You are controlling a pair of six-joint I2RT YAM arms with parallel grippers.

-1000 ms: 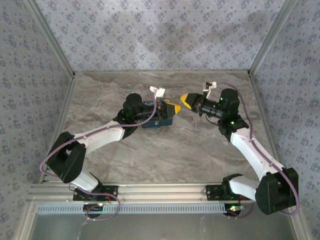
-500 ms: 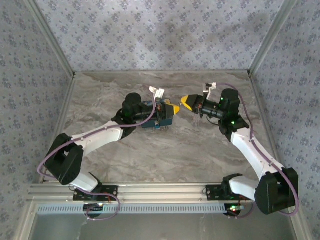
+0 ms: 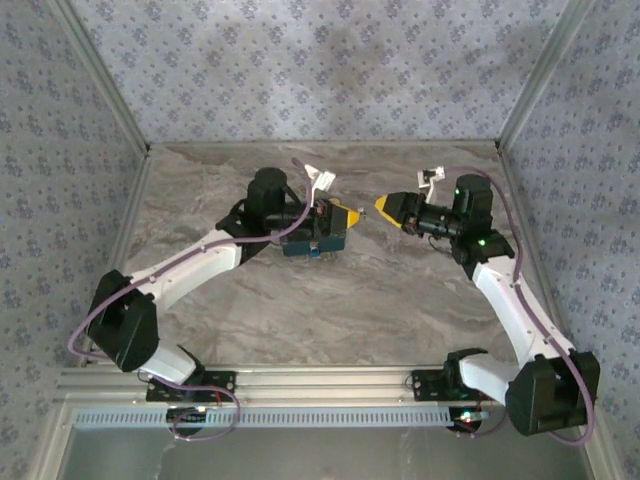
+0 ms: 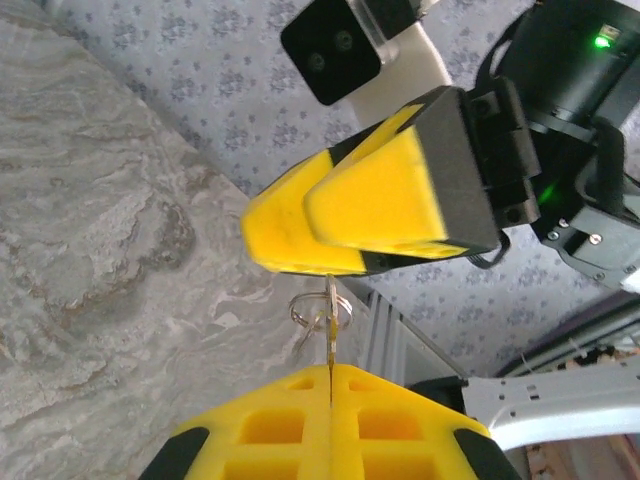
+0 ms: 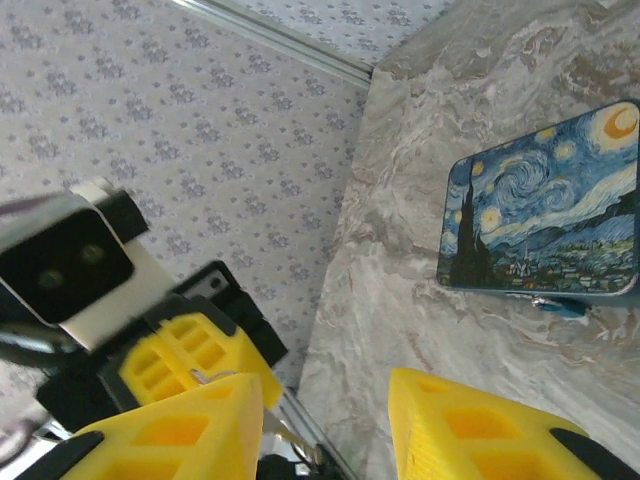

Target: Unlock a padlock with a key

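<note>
Yellow fingers [image 4: 250, 440] of the left gripper [image 4: 328, 372] are clenched on the key [image 4: 329, 340]. It shows edge-on as a thin blade rising from the seam between the tips, with its ring [image 4: 322, 306] just past them. The key's long axis runs straight on from those fingers, so it points where they point: at the right gripper [image 4: 262, 235], which faces them tip to tip.

In the left wrist view the ring sits right under the right tips, and I cannot tell whether they touch. From above, a sliver of table [image 3: 330, 310] shows between the two grippers. In the right wrist view the right fingers stand parted with nothing between them, so that gripper is released.

The box [image 5: 540, 210] lies flat on the table, beneath the left fingers as seen from above and off to one side of the right ones. A small teal piece [image 5: 548, 303] sits at its edge. The padlock is too small for me to pick out with any certainty.

As I judge it, the left arm owns the key and the coming move turns on that tip-to-tip line. If the right fingers are to take the key, they must close across the ring end, square to the blade.
</note>
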